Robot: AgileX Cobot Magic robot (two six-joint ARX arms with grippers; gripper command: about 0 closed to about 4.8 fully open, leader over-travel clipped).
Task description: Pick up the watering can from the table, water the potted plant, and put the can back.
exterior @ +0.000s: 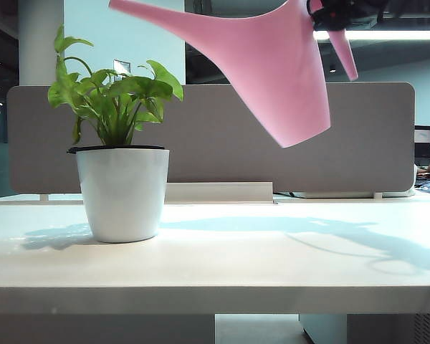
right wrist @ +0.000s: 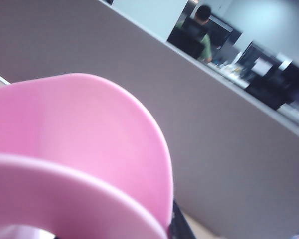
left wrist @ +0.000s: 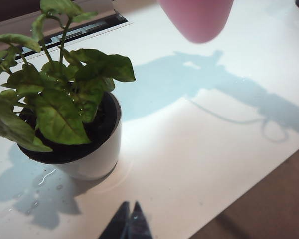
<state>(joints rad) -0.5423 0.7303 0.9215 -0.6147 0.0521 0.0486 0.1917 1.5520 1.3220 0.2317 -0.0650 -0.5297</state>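
Above table [exterior: 272, 251], right jaws [exterior: 342, 13] clamp watering can [exterior: 272, 64]; left jaws [left wrist: 129, 221] together.

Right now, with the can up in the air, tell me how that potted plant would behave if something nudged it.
The pot would probably slide rather than tip: it stands upright on the smooth white table, and water spots beside it may make that patch slicker. A high push could still tip it, since it narrows toward its base. The leaves look floppy and would just bend. The can hangs clear of it.
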